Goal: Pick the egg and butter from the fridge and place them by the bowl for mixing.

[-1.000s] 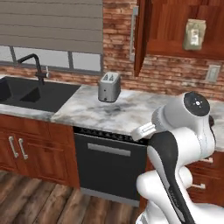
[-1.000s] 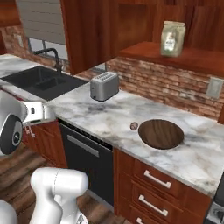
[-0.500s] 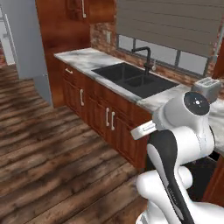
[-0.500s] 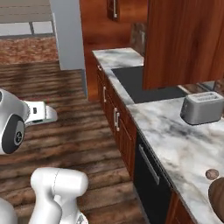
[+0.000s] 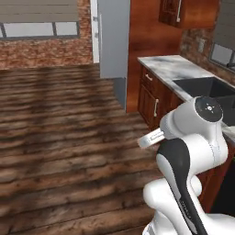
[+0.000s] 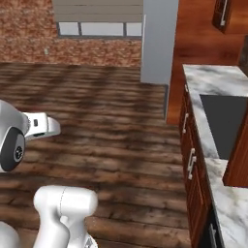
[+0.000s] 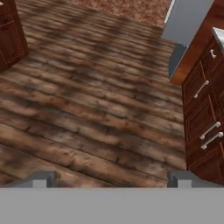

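Observation:
The fridge (image 5: 112, 39) is a tall grey block at the far end of the wooden floor, just past the end of the counter. It also stands at the back in the right base view (image 6: 157, 41) and at the top right of the hand view (image 7: 186, 19). My gripper (image 7: 111, 179) hangs over bare floor planks, well short of the fridge. It is open: its two fingertips (image 7: 43, 177) stand far apart with nothing between them. The egg, the butter and the bowl are out of view.
A marble counter (image 5: 170, 66) with a dark sink (image 5: 206, 87) runs along the right over red-brown cabinets (image 7: 205, 113). Another cabinet (image 7: 8, 35) stands at the hand view's left. A brick wall with a window (image 5: 36, 30) closes the back. Wide wooden floor (image 5: 59, 137) lies between.
The whole picture has swung: the base has turned away from the counter with the toaster and bowl, past the sink, towards the floor and fridge. The gripper stays open.

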Controlling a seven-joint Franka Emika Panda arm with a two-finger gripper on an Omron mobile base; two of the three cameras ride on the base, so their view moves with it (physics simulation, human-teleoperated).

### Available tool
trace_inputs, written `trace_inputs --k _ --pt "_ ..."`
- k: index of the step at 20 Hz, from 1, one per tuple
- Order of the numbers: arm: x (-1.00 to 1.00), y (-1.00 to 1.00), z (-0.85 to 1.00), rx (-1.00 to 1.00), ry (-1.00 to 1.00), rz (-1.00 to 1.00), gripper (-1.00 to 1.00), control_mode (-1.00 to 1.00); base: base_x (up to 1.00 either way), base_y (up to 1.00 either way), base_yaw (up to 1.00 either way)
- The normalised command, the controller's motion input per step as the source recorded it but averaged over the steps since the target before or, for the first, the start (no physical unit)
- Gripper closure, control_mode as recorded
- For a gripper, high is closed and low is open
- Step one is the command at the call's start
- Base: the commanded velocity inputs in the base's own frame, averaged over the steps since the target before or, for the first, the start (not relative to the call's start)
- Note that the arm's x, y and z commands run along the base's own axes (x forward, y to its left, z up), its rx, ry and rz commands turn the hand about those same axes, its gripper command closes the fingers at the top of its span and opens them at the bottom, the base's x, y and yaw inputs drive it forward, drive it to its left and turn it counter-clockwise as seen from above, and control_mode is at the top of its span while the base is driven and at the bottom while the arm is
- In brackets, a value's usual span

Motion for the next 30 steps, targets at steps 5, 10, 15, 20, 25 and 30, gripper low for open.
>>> trace_inputs --k 5,10,15,20,25,30 --pt "0.00 0.00 0.00 0.00 0.00 0.00 -1.00 1.00 1.00 -0.03 0.13" --pt "0.00 0.00 0.00 0.00 0.00 0.00 -1.00 1.00 1.00 -0.11 0.03" --pt "0.00 0.00 0.00 0.00 0.00 0.00 -1.00 1.00 1.00 -0.01 0.00" --pt "0.00 0.00 0.00 0.00 0.00 0.00 -1.00 1.00 1.00 0.00 0.00" --pt "0.00 0.00 0.00 0.00 0.00 0.00 -1.00 1.00 1.00 0.05 -0.02" --pt "0.00 0.00 0.00 0.00 0.00 0.00 -1.00 1.00 1.00 0.49 -0.14"
